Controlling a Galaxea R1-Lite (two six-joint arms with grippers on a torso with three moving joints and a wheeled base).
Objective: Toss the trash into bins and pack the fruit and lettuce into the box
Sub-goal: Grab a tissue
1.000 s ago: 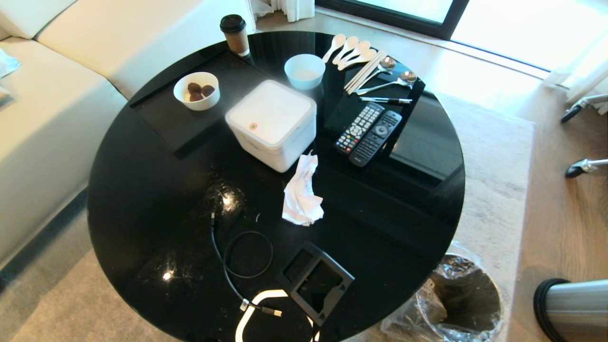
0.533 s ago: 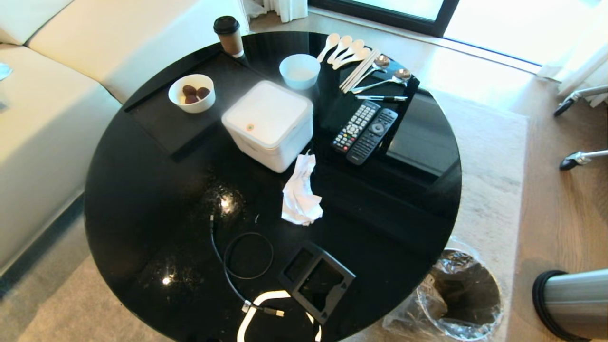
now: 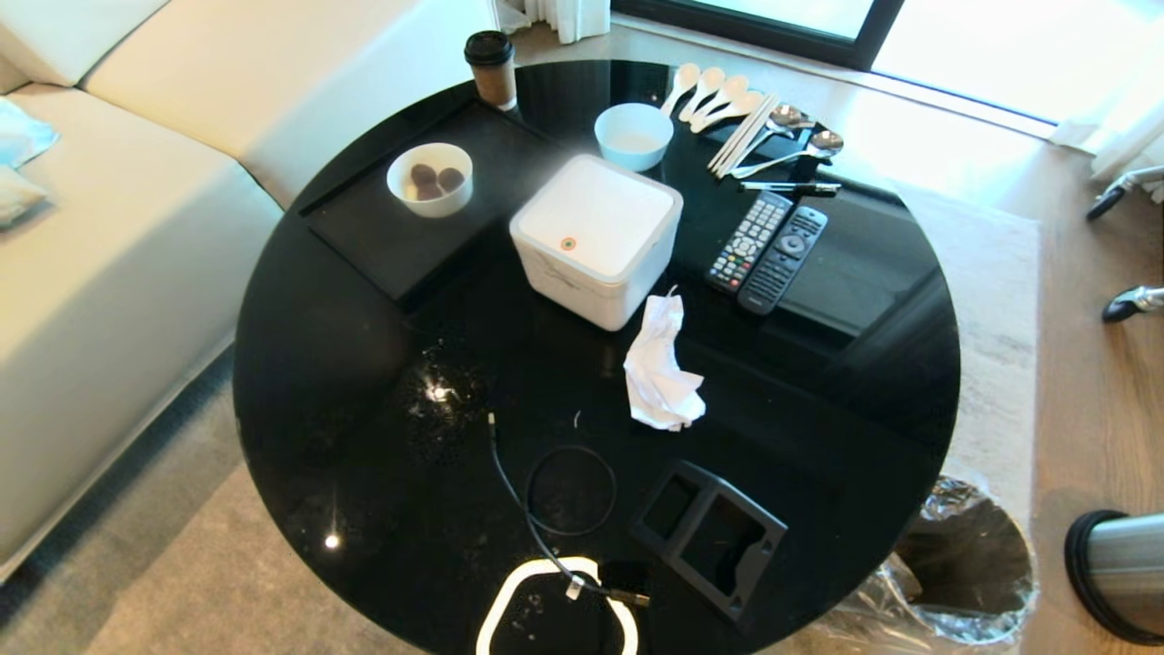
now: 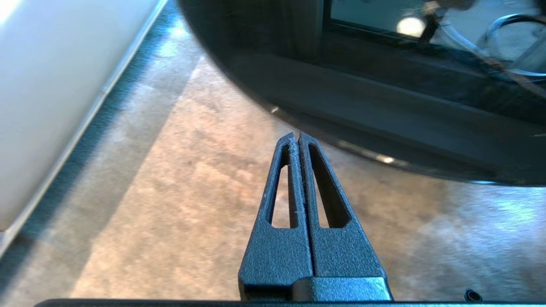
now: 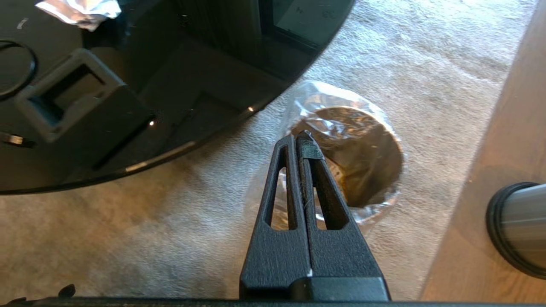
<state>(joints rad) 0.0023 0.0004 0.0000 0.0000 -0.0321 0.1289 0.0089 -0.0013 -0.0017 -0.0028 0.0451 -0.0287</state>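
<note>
Head view: crumpled white tissue (image 3: 661,368) mid-surface, just beside closed white lidded box (image 3: 596,236); lined steel bin (image 3: 968,569) on carpet off near right edge. Left gripper (image 4: 297,138) shut, empty, above carpet by surface edge. Right gripper (image 5: 300,140) shut, empty, short of bin.

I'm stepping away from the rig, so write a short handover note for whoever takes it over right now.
Left end effector: shut, empty, low beside the table.
Right end effector: shut, empty, short of the lined bin on the carpet.
Tissue lies on the table by the white box, whose lid is closed. A second bin stands at the right edge.
Done: nothing visibly binned or packed.
Left: tissue to bin; wrapper, apples and lettuce are not in view.
</note>
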